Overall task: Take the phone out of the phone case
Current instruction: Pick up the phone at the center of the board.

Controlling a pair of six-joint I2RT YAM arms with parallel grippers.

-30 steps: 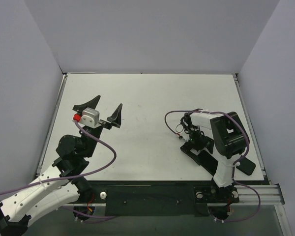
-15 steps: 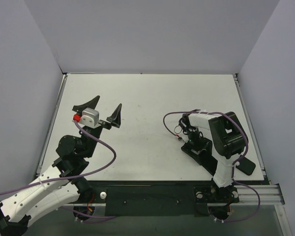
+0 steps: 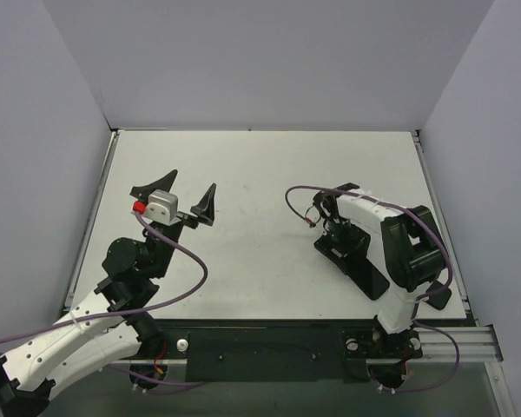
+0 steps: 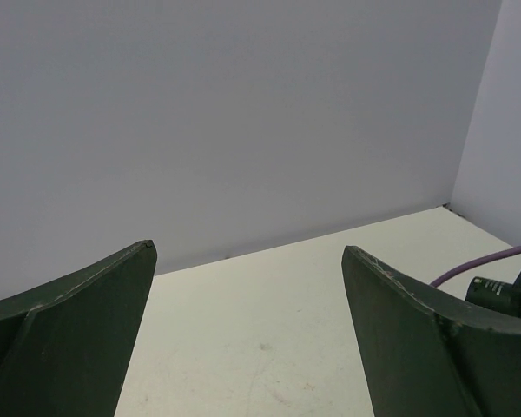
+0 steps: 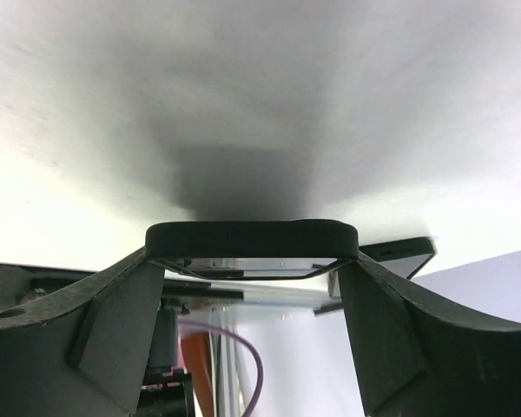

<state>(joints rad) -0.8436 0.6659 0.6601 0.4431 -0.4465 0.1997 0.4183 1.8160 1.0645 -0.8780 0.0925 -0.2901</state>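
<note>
Right gripper (image 3: 340,233) pinches the far end of the black slab-shaped phone case (image 3: 365,271) on the white desk's (image 3: 260,165) right half. Its arm has swung aside, but the glossy phone (image 5: 243,266) looks unfreed. Left gripper (image 3: 193,179) hangs spread.

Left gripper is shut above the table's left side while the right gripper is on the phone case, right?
No: the left gripper is open, spread wide and empty, as the left wrist view shows. The right gripper is indeed on the phone case.

White table (image 3: 260,174) between plain grey walls (image 3: 269,61), metal rail (image 3: 465,340) along its near edge.
</note>
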